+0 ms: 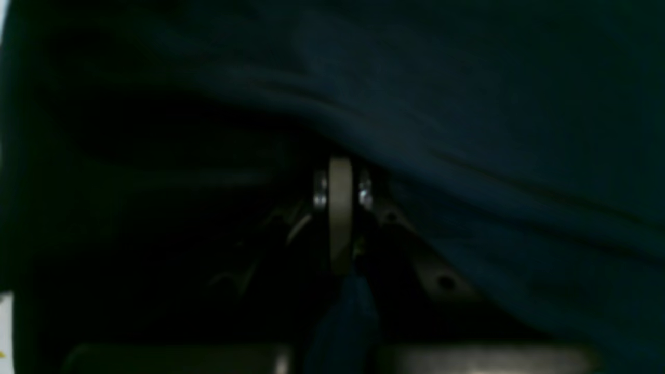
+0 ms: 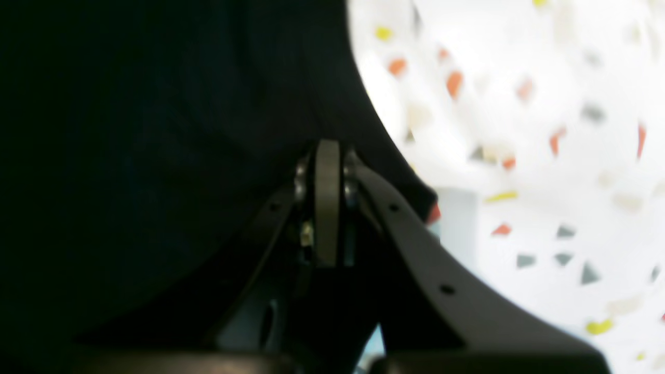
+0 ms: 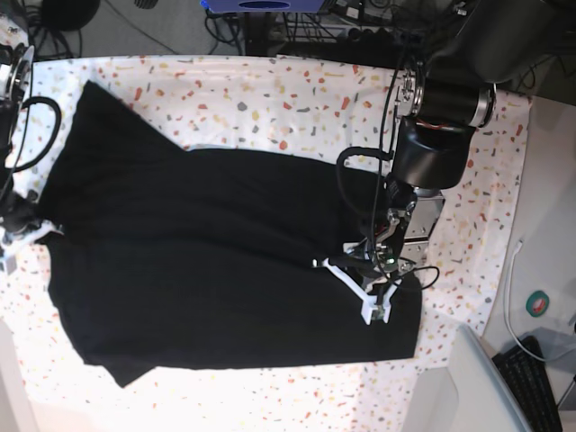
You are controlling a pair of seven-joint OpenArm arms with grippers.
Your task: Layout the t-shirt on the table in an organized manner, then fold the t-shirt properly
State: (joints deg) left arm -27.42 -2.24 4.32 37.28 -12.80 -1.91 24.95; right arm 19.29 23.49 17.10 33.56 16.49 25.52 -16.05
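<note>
Spread mostly flat on table (image 3: pixel 270 81): black t-shirt (image 3: pixel 207 261), still wrinkled, not yet folded. Left gripper (image 3: pixel 373 301) clamped on one shirt edge, right gripper (image 3: pixel 22 236) pinching the opposite edge. All folding left.

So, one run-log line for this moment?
stage: laying out | t-shirt: spread on table | left gripper: shut on t-shirt | right gripper: shut on t-shirt
</note>
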